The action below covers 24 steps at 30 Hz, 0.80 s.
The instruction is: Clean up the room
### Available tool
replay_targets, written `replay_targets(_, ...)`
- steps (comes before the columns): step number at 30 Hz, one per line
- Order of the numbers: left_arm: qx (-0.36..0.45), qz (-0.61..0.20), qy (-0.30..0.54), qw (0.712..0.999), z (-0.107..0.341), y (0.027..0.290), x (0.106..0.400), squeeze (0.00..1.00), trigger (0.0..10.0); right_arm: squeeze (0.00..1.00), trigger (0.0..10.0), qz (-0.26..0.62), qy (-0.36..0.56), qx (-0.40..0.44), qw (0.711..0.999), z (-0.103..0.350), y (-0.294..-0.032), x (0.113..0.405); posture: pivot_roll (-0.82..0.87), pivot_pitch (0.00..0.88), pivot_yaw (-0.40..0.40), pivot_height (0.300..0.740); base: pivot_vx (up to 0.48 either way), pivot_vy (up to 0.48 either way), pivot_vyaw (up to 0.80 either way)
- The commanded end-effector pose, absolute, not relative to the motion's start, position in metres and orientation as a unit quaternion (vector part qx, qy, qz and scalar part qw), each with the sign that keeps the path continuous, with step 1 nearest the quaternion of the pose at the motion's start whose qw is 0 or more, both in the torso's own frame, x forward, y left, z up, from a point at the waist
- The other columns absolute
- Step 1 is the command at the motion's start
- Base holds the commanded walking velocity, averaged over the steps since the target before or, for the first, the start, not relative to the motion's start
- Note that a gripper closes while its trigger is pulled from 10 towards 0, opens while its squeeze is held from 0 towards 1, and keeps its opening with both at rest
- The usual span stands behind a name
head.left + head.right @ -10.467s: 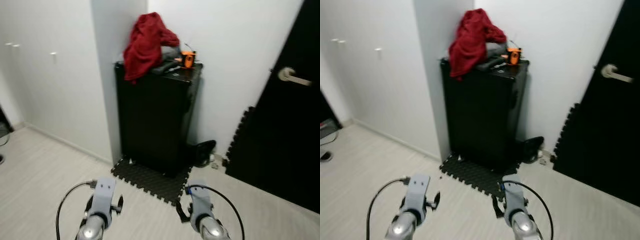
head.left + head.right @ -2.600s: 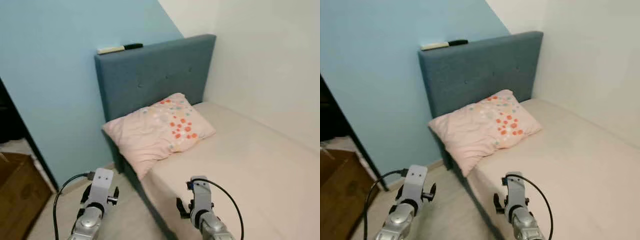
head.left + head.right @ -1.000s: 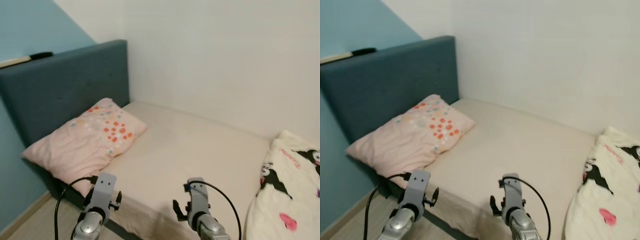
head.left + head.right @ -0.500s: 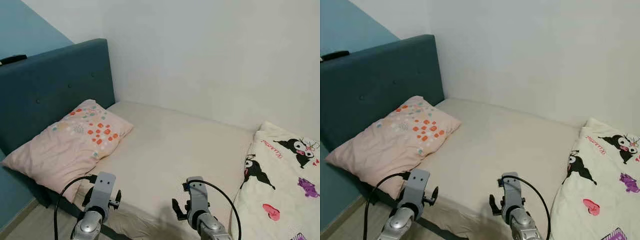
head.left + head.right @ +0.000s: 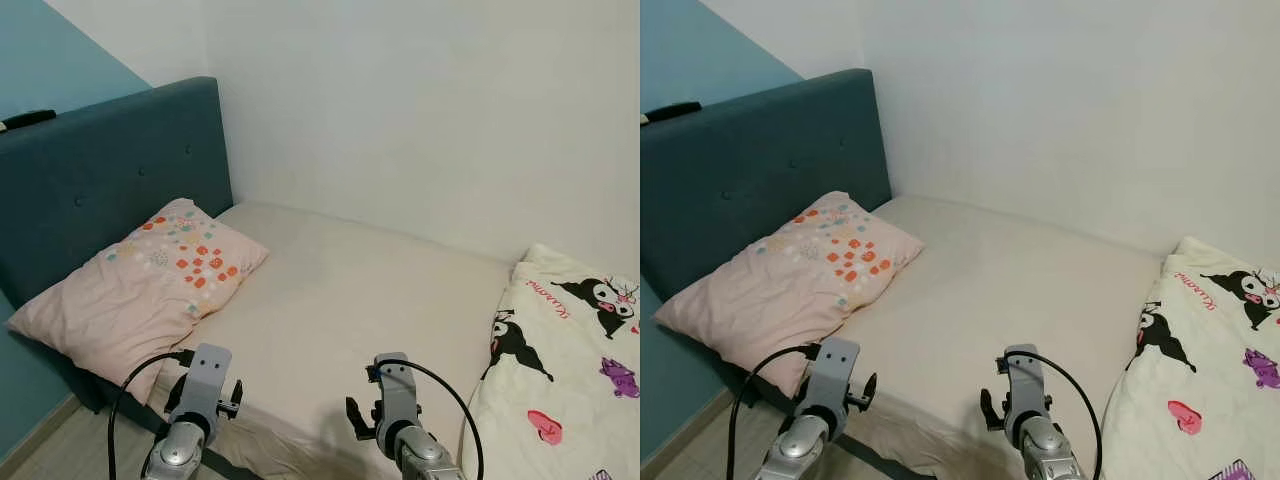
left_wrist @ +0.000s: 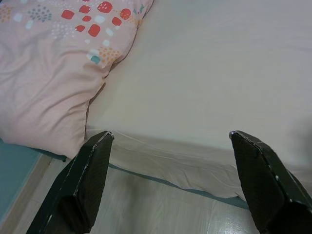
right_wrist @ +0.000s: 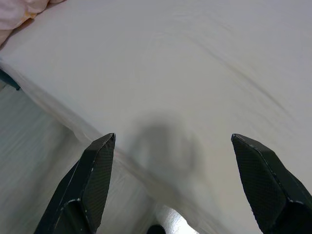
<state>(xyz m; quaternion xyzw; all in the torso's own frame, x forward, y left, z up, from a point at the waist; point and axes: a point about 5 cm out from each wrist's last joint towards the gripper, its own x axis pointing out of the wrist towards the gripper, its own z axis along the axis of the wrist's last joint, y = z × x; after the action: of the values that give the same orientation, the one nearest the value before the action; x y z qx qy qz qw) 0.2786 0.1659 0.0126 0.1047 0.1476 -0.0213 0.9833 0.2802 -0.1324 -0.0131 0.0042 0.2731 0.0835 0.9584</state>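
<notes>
View has swung to the bed; pillow at its head, blanket spread flat opposite, left gripper and right gripper wide, empty

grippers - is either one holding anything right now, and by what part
Nothing is held. The left gripper and the right gripper are both open and empty, hanging over the near edge of the bed.

Left gripper fingers spread wide, nothing between them, hanging over the bed edge. Pink pillow with red and teal spots lies on the bed's cream sheet, overhanging that edge. Light wood floor beside the bed.
</notes>
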Motion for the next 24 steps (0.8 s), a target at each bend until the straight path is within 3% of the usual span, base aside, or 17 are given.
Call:
replay_targets(1, 0.111, -0.022, 0.161, 0.98, 0.0079, 0.1677, 0.2756, 0.0, 10.0, 0.0, 10.0, 0.086, 0.278, 0.005, 0.957, -0.0133, -0.1311, 0.2806, 0.01, 0.012, -0.036, 0.74, 0.0, 0.0, 0.0)
replay_targets(24, 0.107, -0.019, 0.162, 0.981, 0.0072, 0.1667, 0.2746, 0.0, 10.0, 0.0, 10.0, 0.088, 0.28, 0.007, 0.956, -0.0129, -0.1331, 0.2811, 0.0, 0.01, -0.045, 0.74, 0.0, 0.0, -0.8)
